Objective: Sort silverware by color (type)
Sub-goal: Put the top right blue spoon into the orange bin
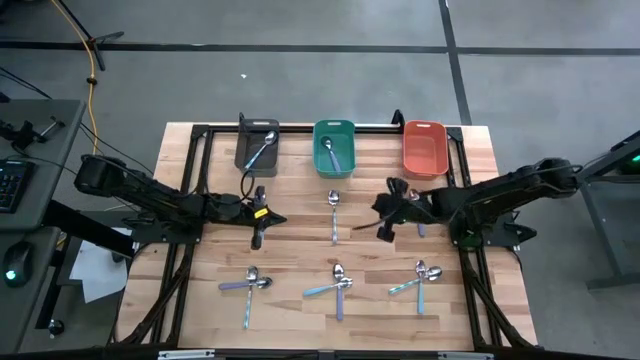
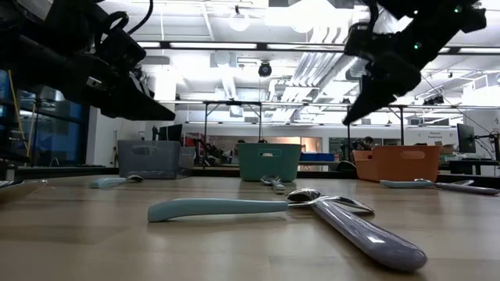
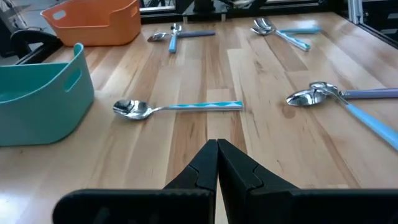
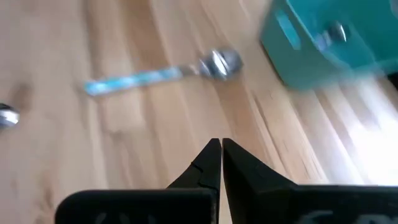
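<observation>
Pastel-handled spoons remain mostly unsorted. One spoon lies in the dark grey bin (image 1: pixel 257 147) and one in the teal bin (image 1: pixel 334 148); the orange bin (image 1: pixel 424 148) appears to hold none, though its interior is hard to read from above.

Both claws hang above the table, each with its fingers pressed together and carrying nothing. The left gripper (image 1: pixel 258 217) sits just below the grey bin in the high view. The right gripper (image 1: pixel 388 208) sits between the teal and orange bins.

Remaining work, judged from this layout:
1. A single teal-handled spoon (image 1: pixel 334 214) lies between the two claws, nearest to both.
2. A crossed pair (image 1: pixel 247 286) lies on the front side of the left gripper, near the table edge.
3. A second crossed pair (image 1: pixel 338 283) lies at front centre.
4. A third crossed pair (image 1: pixel 421 277) lies on the front side of the right gripper.
5. A lilac handle shows just beside the right gripper, partly hidden by the arm.

View differences: the left wrist view shows the teal-handled spoon directly ahead of its closed fingertips, bowl toward the teal bin. The right wrist view shows the same spoon from the opposite side, plus a spoon bowl inside the teal bin. The low view shows both claws clear of the tabletop, which the high view cannot confirm.
</observation>
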